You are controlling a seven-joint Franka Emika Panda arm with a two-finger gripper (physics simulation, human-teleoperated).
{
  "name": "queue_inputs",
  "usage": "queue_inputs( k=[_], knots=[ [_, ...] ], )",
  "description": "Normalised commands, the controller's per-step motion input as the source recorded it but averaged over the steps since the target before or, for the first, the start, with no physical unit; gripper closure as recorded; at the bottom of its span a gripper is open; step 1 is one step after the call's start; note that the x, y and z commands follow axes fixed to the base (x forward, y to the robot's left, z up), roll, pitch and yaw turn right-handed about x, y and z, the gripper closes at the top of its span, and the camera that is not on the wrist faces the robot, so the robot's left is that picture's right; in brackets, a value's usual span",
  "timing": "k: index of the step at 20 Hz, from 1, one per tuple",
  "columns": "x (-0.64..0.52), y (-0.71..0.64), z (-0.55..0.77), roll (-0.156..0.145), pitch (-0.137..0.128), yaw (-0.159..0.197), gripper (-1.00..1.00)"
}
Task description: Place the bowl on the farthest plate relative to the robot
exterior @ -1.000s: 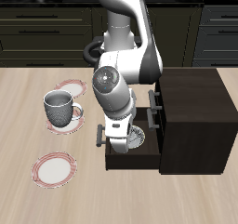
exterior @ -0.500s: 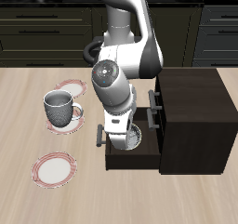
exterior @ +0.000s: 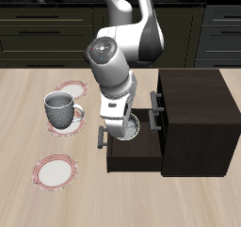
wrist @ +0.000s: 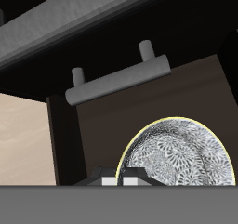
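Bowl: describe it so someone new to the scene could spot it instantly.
Find the dark cabinet on the wooden table; its lower drawer is pulled open. The bowl hangs just over that drawer, gripped at its rim by the gripper. It is small, shallow and speckled inside, unlike the red-rimmed plates or the handled mug.

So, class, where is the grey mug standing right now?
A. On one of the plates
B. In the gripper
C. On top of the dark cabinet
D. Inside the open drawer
A: the mug stands on a plate, away from the open drawer.
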Motion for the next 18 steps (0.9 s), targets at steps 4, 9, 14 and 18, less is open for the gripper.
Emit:
queue_inputs(
  k=[4, 9, 14, 18],
  knots=[
    [0.01, -0.15, 0.28, -0.033, -0.029, -0.115, 1.00],
    [0.05, -0.30, 0.52, -0.058, -0.027, -0.344, 1.00],
    [0.05, -0.27, 0.47, -0.037, 0.025, -0.446, 1.00],
    [0.11, -0.26, 0.36, -0.088, -0.083, -0.253, 1.00]
  ],
)
